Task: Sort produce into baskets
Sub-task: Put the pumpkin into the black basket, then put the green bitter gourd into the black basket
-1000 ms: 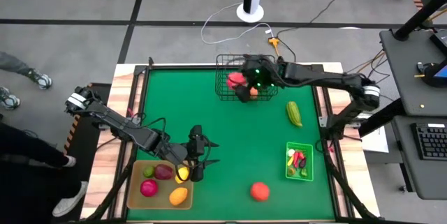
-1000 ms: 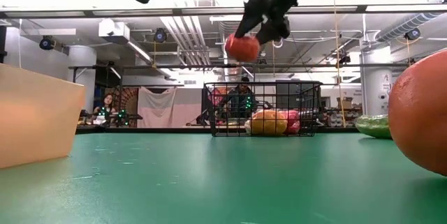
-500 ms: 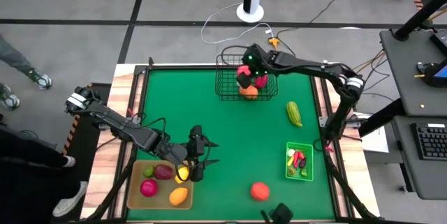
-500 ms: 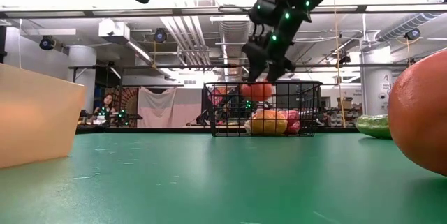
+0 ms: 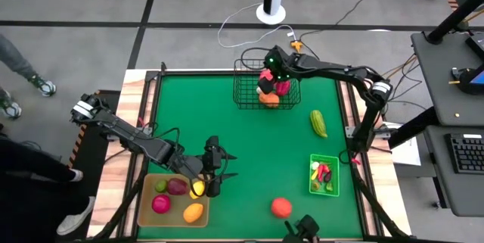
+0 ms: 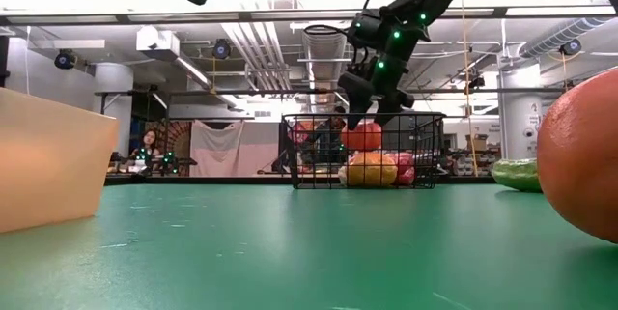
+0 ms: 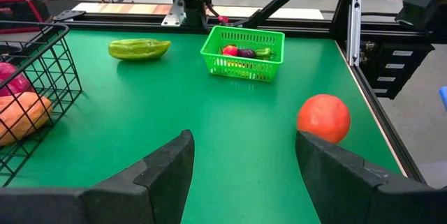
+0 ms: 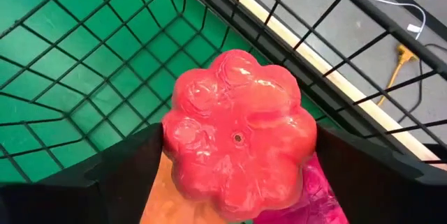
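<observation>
My right gripper (image 6: pixel 370 117) hangs over the black wire basket (image 5: pixel 246 95) at the table's far edge, pointing down into it. Its open fingers stand on either side of a red lobed piece (image 8: pixel 237 137). That piece lies on an orange piece (image 8: pixel 160 196) and a pink piece (image 8: pixel 325 196) in the basket. My left gripper (image 7: pixel 244 168) hovers open and empty over the right rim of the tan tray (image 5: pixel 147 213), where several pieces lie. The green bin (image 5: pixel 324 157) holds small pieces. A green cucumber (image 5: pixel 318 123) and a red-orange ball (image 5: pixel 280 207) lie on the mat. My right gripper's fingers (image 8: pixel 126 165) come from above and stand close beside the red lobed piece's two sides (image 8: pixel 174 147). I cannot tell whether they touch it. The piece rests on the pile in the basket, just below the rim (image 6: pixel 363 137).
The green mat between the basket, tray and bin lies open. A person's legs show left of the table in the high view. Cables and a white post stand beyond the far edge.
My right gripper has come down toward the basket with the red lobed piece, tipping further downward. The piece, first high above the rim, now sits inside the basket on the other pieces, lower against the fingertips than before.
</observation>
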Available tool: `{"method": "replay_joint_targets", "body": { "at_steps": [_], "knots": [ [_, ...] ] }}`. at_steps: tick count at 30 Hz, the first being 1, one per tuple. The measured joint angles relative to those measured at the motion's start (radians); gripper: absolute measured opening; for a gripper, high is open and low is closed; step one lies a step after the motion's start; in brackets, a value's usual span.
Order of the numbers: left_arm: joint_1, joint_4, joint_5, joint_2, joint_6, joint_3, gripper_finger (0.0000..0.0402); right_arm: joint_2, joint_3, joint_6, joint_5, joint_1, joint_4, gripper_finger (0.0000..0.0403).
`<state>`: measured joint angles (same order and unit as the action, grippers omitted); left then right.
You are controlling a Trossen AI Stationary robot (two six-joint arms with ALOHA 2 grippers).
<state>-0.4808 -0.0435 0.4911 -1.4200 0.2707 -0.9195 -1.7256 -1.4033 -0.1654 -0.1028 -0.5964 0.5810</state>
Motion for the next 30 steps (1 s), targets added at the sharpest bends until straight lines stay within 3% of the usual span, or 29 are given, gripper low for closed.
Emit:
{"method": "replay_joint_targets", "body": {
  "at_steps": [16, 30],
  "knots": [
    [0.0, 0.0, 0.0, 0.0, 0.0, 0.0, 0.0231, 0.026, 0.001, 0.006, 0.001, 0.001, 0.02, 0.037],
    [0.0, -0.001, 0.0, 0.0, 0.007, 0.0, 0.0231, 0.33, 0.01, -0.041, -0.002, 0.132, 0.259, 0.037]
  ]
}}
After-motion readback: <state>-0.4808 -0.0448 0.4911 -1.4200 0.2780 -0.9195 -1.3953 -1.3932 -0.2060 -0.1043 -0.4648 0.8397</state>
